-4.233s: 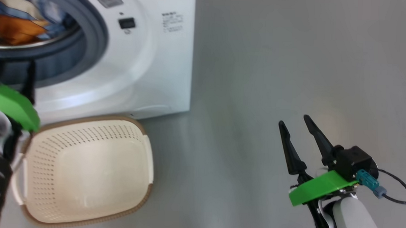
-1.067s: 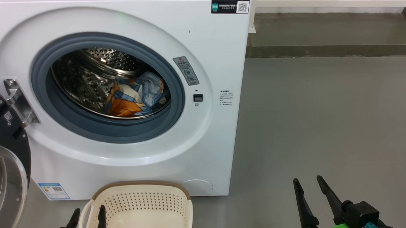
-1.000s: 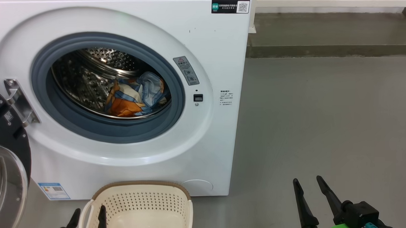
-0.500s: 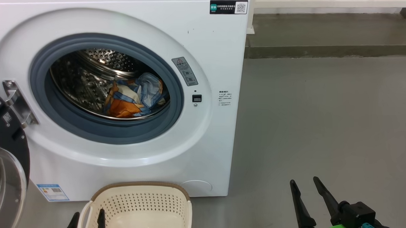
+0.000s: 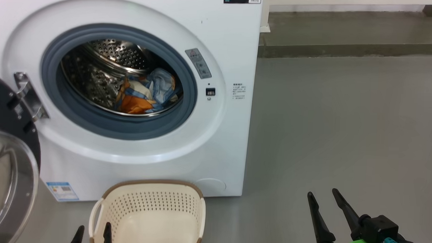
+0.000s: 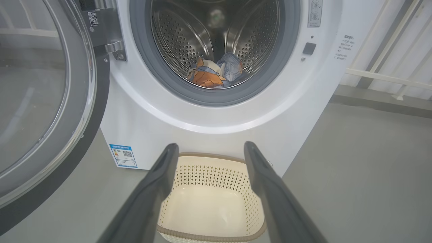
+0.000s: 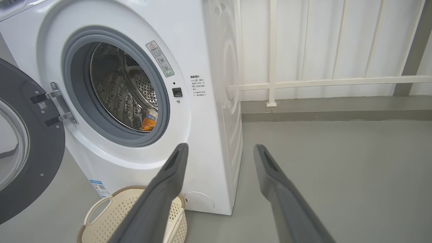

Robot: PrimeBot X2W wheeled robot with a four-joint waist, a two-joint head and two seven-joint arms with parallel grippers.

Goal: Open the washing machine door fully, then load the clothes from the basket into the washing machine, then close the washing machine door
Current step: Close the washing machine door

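Note:
The white washing machine stands with its door swung wide to the left. The clothes, orange, cream and light blue, lie inside the steel drum. The cream basket sits on the floor in front of the machine, with nothing inside. My left gripper hovers open near the basket's left handle. My right gripper is open over bare floor to the right.
Grey floor stretches to the right of the machine. A white railing and a low kerb run along the back wall.
The whole head picture has shifted, with the machine now higher and more of the basket showing. Both grippers stay open and are moving.

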